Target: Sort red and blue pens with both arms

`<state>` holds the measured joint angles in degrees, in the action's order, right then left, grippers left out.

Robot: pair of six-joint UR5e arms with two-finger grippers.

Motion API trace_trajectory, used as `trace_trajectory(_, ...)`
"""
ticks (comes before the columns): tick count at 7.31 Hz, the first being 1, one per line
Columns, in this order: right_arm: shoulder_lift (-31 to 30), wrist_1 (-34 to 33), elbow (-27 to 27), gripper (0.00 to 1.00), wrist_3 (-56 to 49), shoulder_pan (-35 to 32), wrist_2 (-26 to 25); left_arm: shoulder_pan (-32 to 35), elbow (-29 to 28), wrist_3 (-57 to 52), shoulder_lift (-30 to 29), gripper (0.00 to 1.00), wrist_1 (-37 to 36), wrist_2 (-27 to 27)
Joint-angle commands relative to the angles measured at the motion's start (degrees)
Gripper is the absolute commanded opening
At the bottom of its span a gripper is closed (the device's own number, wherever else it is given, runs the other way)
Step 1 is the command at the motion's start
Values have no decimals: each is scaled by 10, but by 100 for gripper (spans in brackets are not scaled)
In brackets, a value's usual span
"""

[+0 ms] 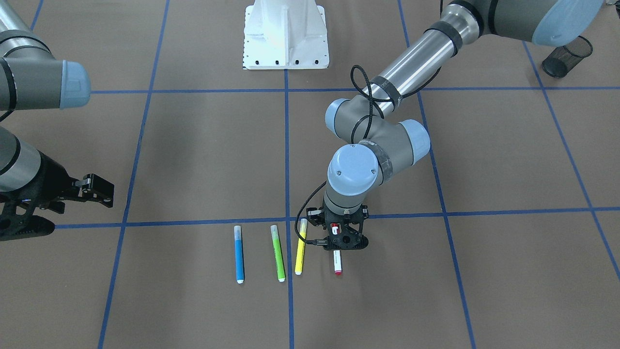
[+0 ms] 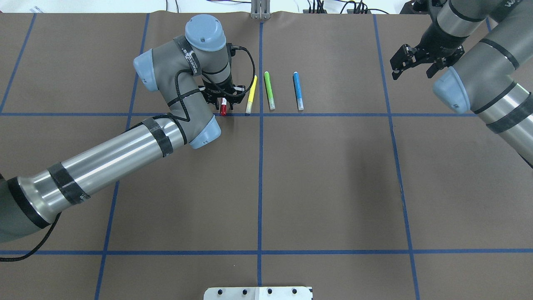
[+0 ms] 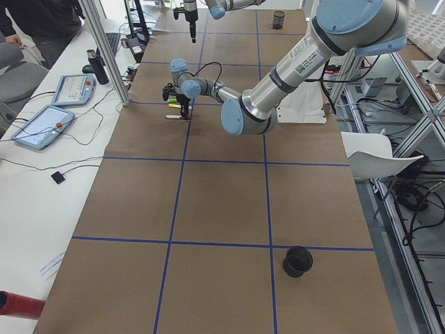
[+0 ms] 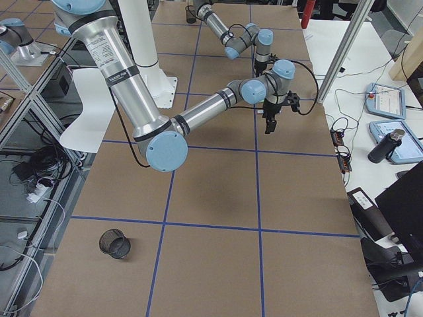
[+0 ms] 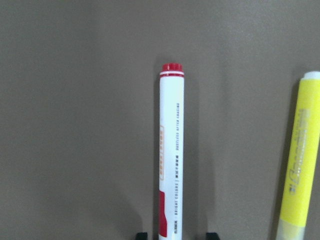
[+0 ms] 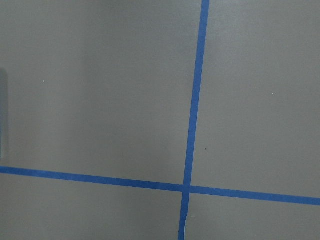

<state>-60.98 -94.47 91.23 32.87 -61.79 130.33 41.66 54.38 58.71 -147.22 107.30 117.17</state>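
Observation:
The red pen (image 1: 337, 264) (image 2: 223, 109), white-barrelled with a red cap, lies at the end of a row of markers on the brown table. My left gripper (image 1: 337, 242) (image 2: 223, 102) points straight down over it, open. In the left wrist view its two fingertips (image 5: 142, 235) stand on either side of the red pen (image 5: 171, 150) with gaps. The blue pen (image 1: 239, 254) (image 2: 297, 89) lies at the row's other end. My right gripper (image 1: 99, 191) (image 2: 412, 71) hangs open and empty, well off to the side of the blue pen.
A green marker (image 2: 269, 89) and a yellow marker (image 2: 251, 93) (image 5: 297, 160) lie between the two pens, the yellow one close beside the left gripper. A black mesh cup (image 1: 566, 57) (image 3: 297, 261) stands on the left arm's side, another mesh cup (image 4: 114, 243) on the right arm's side. A white base (image 1: 286, 34) sits at the robot's edge.

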Motion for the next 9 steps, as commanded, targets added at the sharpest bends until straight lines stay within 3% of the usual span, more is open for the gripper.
trace_trajectory(1, -1, 0, -1, 100, 0, 0, 0, 0, -2, 0, 1, 46, 1, 1)
trace_trajectory(4, -2, 0, 0, 100, 0, 0, 0, -2, -4, 0, 1, 42, 1, 1)
trace_trajectory(5, -2, 0, -1, 100, 0, 0, 0, -2, -4, 0, 2, 29, 0, 1)
trace_trajectory(6, -2, 0, -1, 100, 0, 0, 0, -2, -4, 0, 1, 7, 0, 1)
trace_trajectory(7, -2, 0, 0, 100, 0, 0, 0, -1, -1, 0, 1, 0, 0, 1)
trace_trajectory(9, 2, 0, -2, 99, 1, 0, 0, 9, 23, 3, 1, 0, -9, 4)
